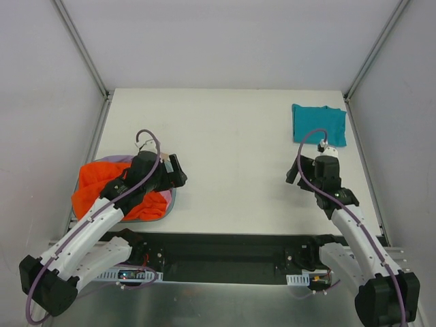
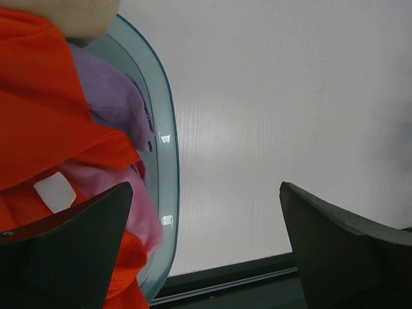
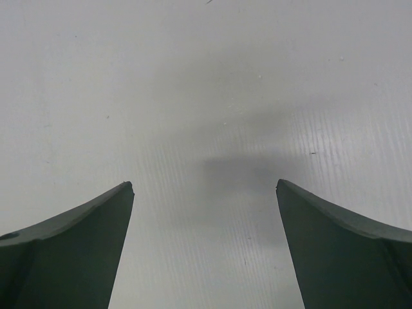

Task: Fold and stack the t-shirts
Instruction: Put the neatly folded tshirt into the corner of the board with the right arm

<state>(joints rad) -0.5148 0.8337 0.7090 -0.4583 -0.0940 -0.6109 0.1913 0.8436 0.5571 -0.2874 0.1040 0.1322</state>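
A folded teal t-shirt (image 1: 319, 123) lies at the table's far right. A bright orange t-shirt, a lavender t-shirt and a pink t-shirt (image 1: 158, 204) lie bunched in a shallow clear tray (image 1: 170, 201) at the left. In the left wrist view the orange, lavender and pink shirts (image 2: 109, 103) fill the tray (image 2: 164, 154). My left gripper (image 1: 178, 172) is open and empty over the tray's right edge (image 2: 206, 187). My right gripper (image 1: 294, 175) is open and empty above bare table (image 3: 205, 185), nearer than the teal shirt.
A white label (image 2: 55, 191) shows on the orange shirt. A tan piece (image 2: 71, 16) sits at the top left of the left wrist view. Metal frame posts stand at the far corners. A dark rail (image 1: 225, 255) runs along the near edge.
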